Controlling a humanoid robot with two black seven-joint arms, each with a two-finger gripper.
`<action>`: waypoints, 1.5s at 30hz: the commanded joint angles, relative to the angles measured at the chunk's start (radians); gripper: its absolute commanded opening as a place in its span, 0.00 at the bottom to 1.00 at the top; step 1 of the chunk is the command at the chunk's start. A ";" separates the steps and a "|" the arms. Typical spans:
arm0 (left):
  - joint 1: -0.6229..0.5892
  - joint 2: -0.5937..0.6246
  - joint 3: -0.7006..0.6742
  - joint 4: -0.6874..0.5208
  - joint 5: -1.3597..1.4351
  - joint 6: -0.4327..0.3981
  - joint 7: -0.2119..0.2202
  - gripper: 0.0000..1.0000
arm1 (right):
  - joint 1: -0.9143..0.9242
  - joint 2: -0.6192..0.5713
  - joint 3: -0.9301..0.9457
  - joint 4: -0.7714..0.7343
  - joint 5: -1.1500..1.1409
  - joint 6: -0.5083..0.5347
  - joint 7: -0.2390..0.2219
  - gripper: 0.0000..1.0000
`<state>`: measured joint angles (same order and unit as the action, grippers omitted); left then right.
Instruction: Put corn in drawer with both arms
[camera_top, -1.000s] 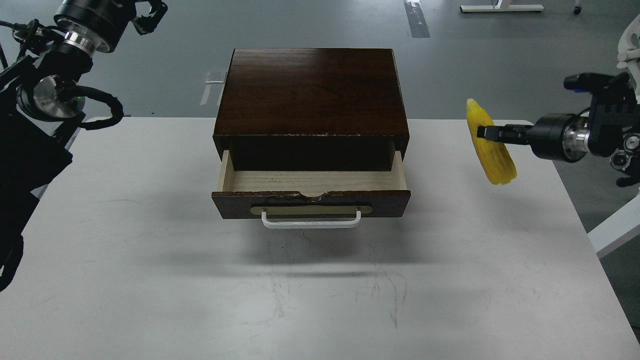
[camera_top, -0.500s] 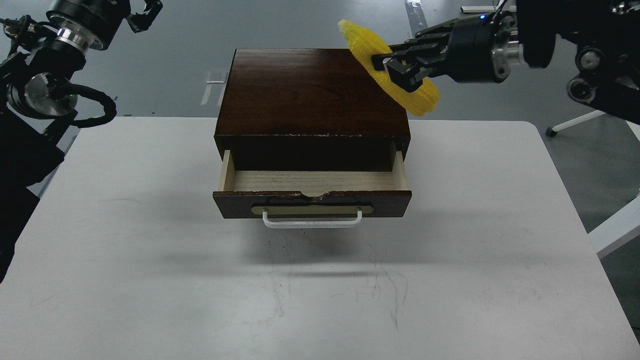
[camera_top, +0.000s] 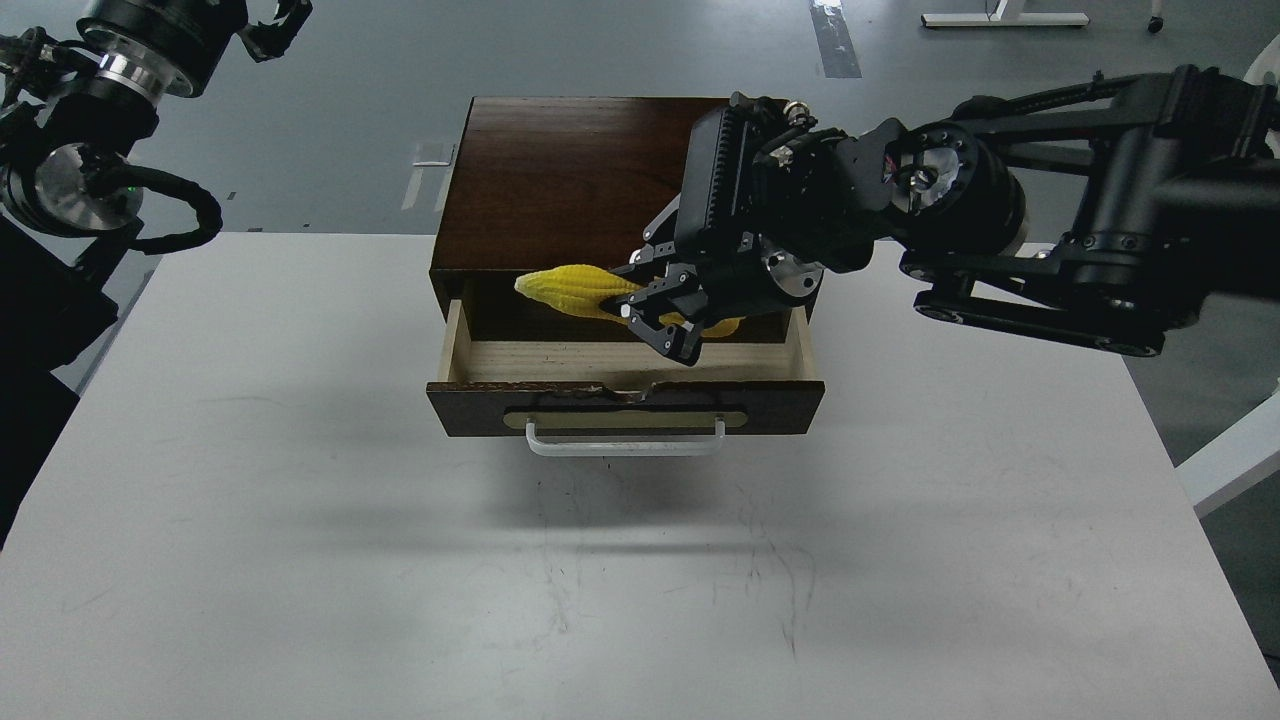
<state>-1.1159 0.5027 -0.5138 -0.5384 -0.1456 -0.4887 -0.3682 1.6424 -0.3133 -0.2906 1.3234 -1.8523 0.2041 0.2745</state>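
Currently: corn (camera_top: 575, 287) clamped in right gripper (camera_top: 662, 322) jaws, long axis crosswise, tip left of jaws | open drawer (camera_top: 625, 362) directly below jaws | right arm nearer; left gripper (camera_top: 275, 22) far left, jaws' state unclear | likely next: lower, release.

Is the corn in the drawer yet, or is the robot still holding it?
Done: the drawer is pulled open, pale wood showing. In hand: the right tool grips the corn just above the opening, lying sideways. Left: let the corn go inside and push the drawer shut. The left tool waits high at the far left, holding nothing I can see.
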 joint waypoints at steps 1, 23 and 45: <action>-0.001 0.007 0.000 0.000 0.000 0.000 -0.001 0.98 | -0.009 0.023 -0.018 -0.009 -0.001 0.000 0.000 0.30; -0.007 0.056 0.000 0.000 0.000 0.000 0.000 0.98 | -0.003 0.014 0.270 -0.102 0.213 0.000 0.000 1.00; 0.010 0.028 -0.008 0.012 -0.011 0.000 0.002 0.98 | -0.423 -0.093 0.916 -0.470 1.524 -0.060 -0.003 1.00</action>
<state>-1.1071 0.5375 -0.5210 -0.5263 -0.1554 -0.4887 -0.3670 1.2854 -0.4064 0.5217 0.8759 -0.4032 0.1439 0.2706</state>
